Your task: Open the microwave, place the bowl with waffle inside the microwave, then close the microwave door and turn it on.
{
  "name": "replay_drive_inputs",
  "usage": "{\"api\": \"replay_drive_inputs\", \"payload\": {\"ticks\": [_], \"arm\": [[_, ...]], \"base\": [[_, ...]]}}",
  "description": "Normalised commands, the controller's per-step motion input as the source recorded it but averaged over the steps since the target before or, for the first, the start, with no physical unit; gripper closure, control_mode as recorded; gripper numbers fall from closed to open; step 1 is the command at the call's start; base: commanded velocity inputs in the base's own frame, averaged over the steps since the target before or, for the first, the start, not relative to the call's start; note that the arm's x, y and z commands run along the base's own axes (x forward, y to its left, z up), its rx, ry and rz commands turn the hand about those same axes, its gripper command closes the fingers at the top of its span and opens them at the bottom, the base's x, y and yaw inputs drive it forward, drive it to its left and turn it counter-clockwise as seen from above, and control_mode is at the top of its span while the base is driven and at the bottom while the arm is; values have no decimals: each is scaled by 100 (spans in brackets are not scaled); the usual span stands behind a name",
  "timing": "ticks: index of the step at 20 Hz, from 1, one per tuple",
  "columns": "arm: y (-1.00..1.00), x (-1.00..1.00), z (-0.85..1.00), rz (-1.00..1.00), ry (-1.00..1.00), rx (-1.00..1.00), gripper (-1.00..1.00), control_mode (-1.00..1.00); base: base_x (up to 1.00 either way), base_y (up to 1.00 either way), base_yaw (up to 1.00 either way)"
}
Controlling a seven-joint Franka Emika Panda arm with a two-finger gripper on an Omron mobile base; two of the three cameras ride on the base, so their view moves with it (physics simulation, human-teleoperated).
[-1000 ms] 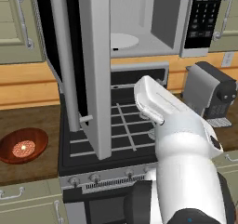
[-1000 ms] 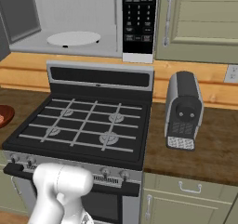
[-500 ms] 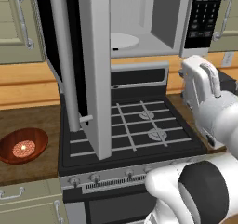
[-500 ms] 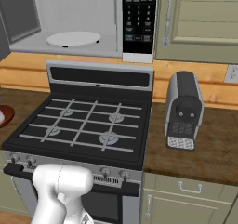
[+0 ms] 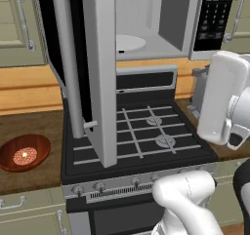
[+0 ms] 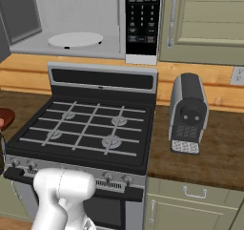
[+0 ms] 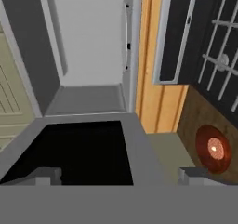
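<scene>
The gripper (image 7: 121, 176) shows as two grey finger tips (image 7: 46, 175) low in the hand view, set wide apart with nothing between them. The hand camera is rolled on its side, so the room's directions are turned here. Straight ahead of the tips sits the black glass of the microwave door (image 7: 79, 153), swung open, its grey frame running up between the tips. Beyond the door, further along the gripper's line of sight, the pale interior of the microwave (image 7: 88, 46) opens up, the edge of the white turntable (image 7: 125, 32) just catching the light. Off to the right-hand tip's side lies the wooden counter, and on it the bowl (image 7: 213, 148), reddish-brown and glossy, with the waffle (image 7: 214, 148) glowing pale at its centre. Past the bowl, the stove grates (image 7: 223, 65) run toward the top corner.

From the left base view, the white arm (image 5: 222, 97) hangs to the right, over the counter beside the stove (image 5: 141, 141). The microwave door (image 5: 100, 73) stands out over the burners, well away from the arm. The bowl (image 5: 23, 152) rests on the counter left of the stove, the waffle (image 5: 24, 156) inside it. In the right base view a dark coffee machine (image 6: 188, 112) stands on the counter right of the stove, below the black keypad panel (image 6: 142, 19).
</scene>
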Motion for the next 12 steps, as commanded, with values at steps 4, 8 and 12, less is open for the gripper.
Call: {"api": "replay_drive_inputs", "payload": {"ticks": [4, 8, 12], "arm": [[64, 0, 2, 40, 5, 3, -100, -100], [97, 6, 0, 34, 7, 0, -100, -100], [91, 32, 0, 14, 0, 0, -100, -100]], "base": [[0, 0, 0], [0, 0, 0], [0, 0, 0]]}}
